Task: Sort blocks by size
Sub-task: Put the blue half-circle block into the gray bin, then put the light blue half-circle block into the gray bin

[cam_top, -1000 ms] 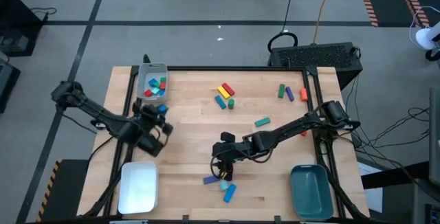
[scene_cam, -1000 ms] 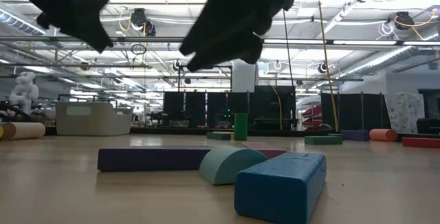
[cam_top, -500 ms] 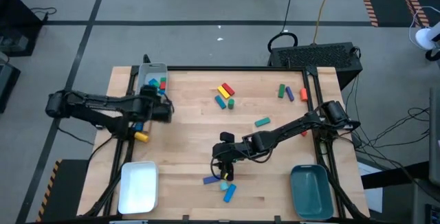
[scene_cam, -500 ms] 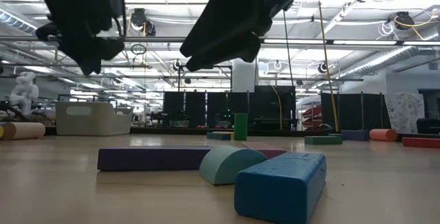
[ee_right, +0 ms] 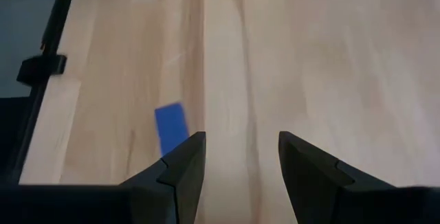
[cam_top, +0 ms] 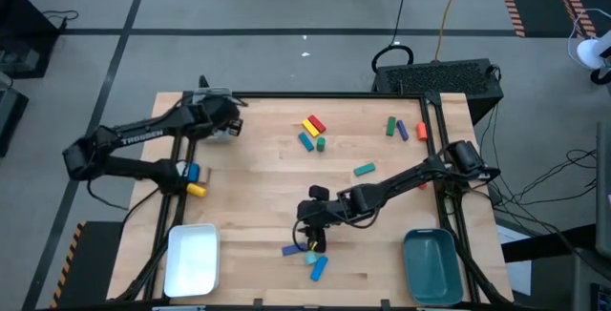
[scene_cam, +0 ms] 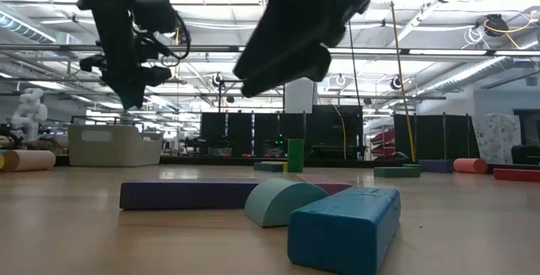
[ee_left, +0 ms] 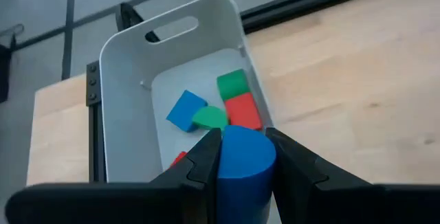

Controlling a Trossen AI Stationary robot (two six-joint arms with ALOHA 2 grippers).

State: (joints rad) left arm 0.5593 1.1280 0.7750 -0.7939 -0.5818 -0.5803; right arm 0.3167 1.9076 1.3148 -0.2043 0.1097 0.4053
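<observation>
My left claw (ee_left: 240,159) is up at about ten o'clock on the tabletop (cam_top: 267,196), hanging over the grey tray (ee_left: 130,100) at the far left corner. It's clamped on a blue cylinder (ee_left: 242,165) — the wrist camera shows both fingers (ee_left: 206,157) pressed against its sides. Below it in the tray I see a green block (ee_left: 232,83), a red block (ee_left: 243,110), a blue cube (ee_left: 185,109) and a green rounded piece (ee_left: 210,117), plus a sliver of another red one (ee_left: 179,158) partly hidden by the finger.

My right claw (ee_right: 237,159) sits near six o'clock, low over the wood, fingers spread with nothing between them. From its wrist a flat blue block (ee_right: 170,123) lies just beside one finger, apart from it. In the overhead shot the claw (cam_top: 310,217) hovers just above a small cluster: a purple bar (cam_top: 292,250), a teal piece (cam_top: 310,258) and a blue block (cam_top: 319,269).

Elsewhere — a yellow bar (cam_top: 310,126), red bar (cam_top: 316,123), blue bar (cam_top: 305,141) and green cylinder (cam_top: 322,143) bunch near twelve o'clock. A green block (cam_top: 390,126), blue one (cam_top: 403,129) and orange one (cam_top: 421,132) lie toward two o'clock, a teal bar (cam_top: 364,169) around three. At nine o'clock rest a yellow cylinder (cam_top: 196,190) and a blue piece (cam_top: 193,172). The white tray (cam_top: 192,259) sits at seven o'clock, the teal tray (cam_top: 434,264) at five.
</observation>
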